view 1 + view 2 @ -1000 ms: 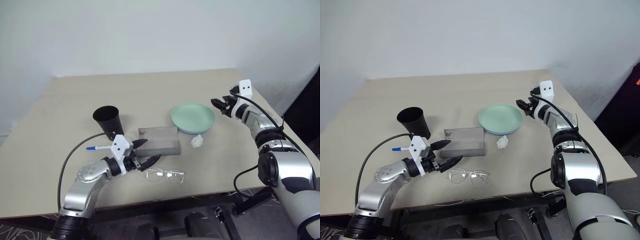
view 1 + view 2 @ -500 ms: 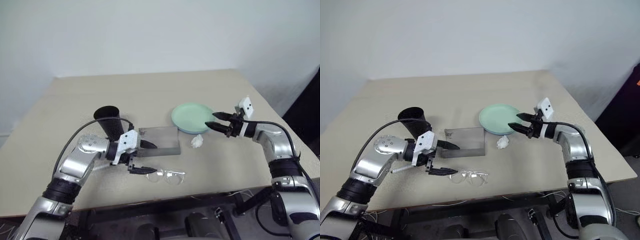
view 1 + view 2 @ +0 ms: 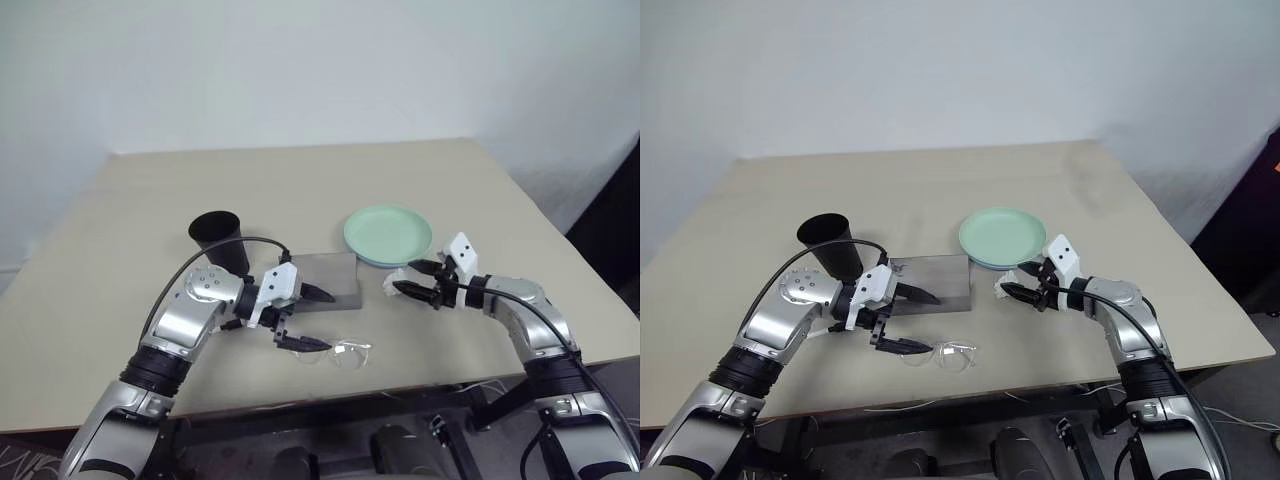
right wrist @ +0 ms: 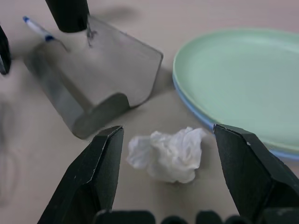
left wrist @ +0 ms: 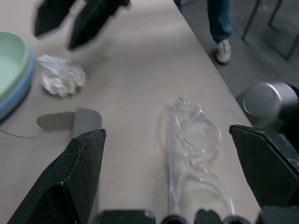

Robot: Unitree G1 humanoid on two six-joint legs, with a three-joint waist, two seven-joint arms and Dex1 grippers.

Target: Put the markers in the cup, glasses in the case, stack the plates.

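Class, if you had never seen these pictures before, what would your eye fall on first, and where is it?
Probably the mint green plate, stacked on the blue one at the table's middle right. Then the two open tools: the right tool around a crumpled white lump, the left tool over the clear glasses near the front edge.

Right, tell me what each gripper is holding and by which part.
Nothing is held. The left gripper stands open over the thin clear-lensed glasses; the right gripper stands open around the small white crumpled lump, not closed on it.
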